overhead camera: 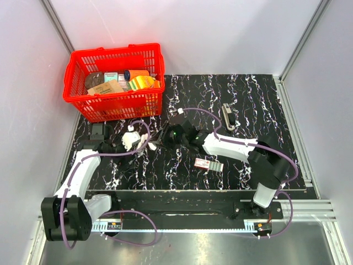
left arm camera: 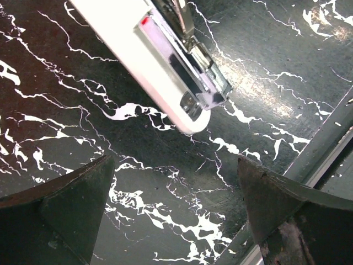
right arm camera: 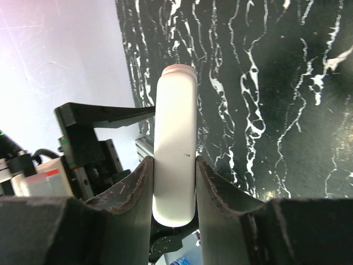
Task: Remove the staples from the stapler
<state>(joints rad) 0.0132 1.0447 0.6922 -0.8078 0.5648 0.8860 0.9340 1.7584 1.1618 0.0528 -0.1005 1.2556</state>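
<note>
Stapler [right arm camera: 175, 110]: I am pinching it in the right gripper [right arm camera: 174, 163], metal magazine [left arm camera: 193, 63] exposed, left gripper [left arm camera: 175, 165] spread wide nearby; the unloading looks not yet done.

Glossy white shells cover the long links of the left arm [overhead camera: 83, 174] at lower left and the right arm [overhead camera: 229, 148] at centre right, with black joints and base blocks. Purple cables [overhead camera: 201, 111] loop along each. A green light [overhead camera: 175, 133] glows mid-frame. The left gripper [left arm camera: 176, 207] and right gripper [right arm camera: 175, 187] have dark, wedge-shaped fingers [left arm camera: 66, 212] with scuffed edges.
</note>
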